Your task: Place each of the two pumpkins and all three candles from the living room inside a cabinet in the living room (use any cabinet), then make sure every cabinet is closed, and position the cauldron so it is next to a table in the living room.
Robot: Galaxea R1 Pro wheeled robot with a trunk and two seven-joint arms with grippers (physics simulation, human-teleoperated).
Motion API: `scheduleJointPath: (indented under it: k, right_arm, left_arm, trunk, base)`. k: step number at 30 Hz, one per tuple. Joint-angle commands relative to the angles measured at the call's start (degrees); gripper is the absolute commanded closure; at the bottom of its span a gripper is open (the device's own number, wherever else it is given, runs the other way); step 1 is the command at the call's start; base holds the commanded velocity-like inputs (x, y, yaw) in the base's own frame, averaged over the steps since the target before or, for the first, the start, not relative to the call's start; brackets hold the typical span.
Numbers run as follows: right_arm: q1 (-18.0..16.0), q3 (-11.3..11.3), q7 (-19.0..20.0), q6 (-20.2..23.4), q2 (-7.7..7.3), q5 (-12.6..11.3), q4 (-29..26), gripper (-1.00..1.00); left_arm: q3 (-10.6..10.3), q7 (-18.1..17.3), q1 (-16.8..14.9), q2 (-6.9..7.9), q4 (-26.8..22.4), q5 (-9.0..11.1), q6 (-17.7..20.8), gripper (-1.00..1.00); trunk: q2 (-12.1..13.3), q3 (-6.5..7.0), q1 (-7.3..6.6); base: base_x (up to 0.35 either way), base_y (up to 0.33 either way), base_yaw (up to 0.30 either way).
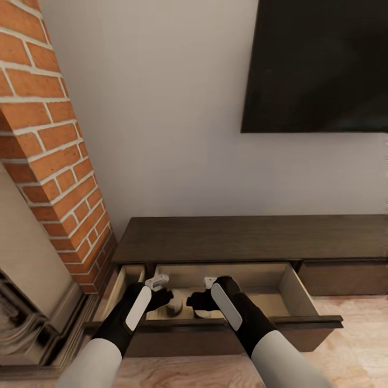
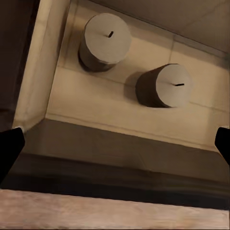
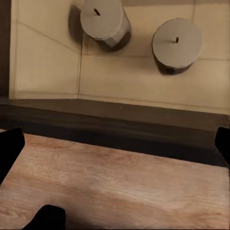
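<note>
Tan candles (image 2: 104, 40) (image 2: 167, 86) upright in open drawer (image 1: 291, 285); both hands (image 1: 161, 295) (image 1: 200, 299) apart, empty. Hard shove shut could topple them.

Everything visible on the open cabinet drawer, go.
The drawer of the low dark-brown cabinet is pulled out toward the robot, its dark front panel over the wood-plank floor. Inside it is light beige, wood-like, with thin side walls and a flat bottom. Two stubby tan candles stand upright on that bottom, apart from each other, wicks up. Both grippers hover over its front edge, left gripper and right gripper open and touching nothing.
</note>
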Motion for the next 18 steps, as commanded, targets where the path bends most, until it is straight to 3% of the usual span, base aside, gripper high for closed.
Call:
scheduleJointPath:
  k: [1,11,18]
  right_arm:
    - [0.0,0.1,-0.6,0.1,0.00,-0.6,0.0,-1.00]
    - [0.0,0.0,-0.5,0.1,0.00,-0.6,0.0,-1.00]
    - [0.0,-0.1,-0.5,0.2,0.00,-0.6,-0.3,-1.00]
  left_arm:
    - [-0.1,0.6,0.0,0.02,-0.1,0.6,0.1,-1.00]
    - [-0.1,0.6,0.0,-0.06,-0.1,0.6,0.1,-1.00]
    - [-0.1,0.6,0.0,-0.03,-0.1,0.7,0.1,-1.00]
  trunk:
    - [0.4,0.13,-0.27]
    - [4.4,1.93,-2.47]
    - [7.2,3.18,-4.00]
  base:
    - [-0.339,0.000,0.000]
    - [-0.327,0.000,0.000]
    - [-0.072,0.000,0.000]
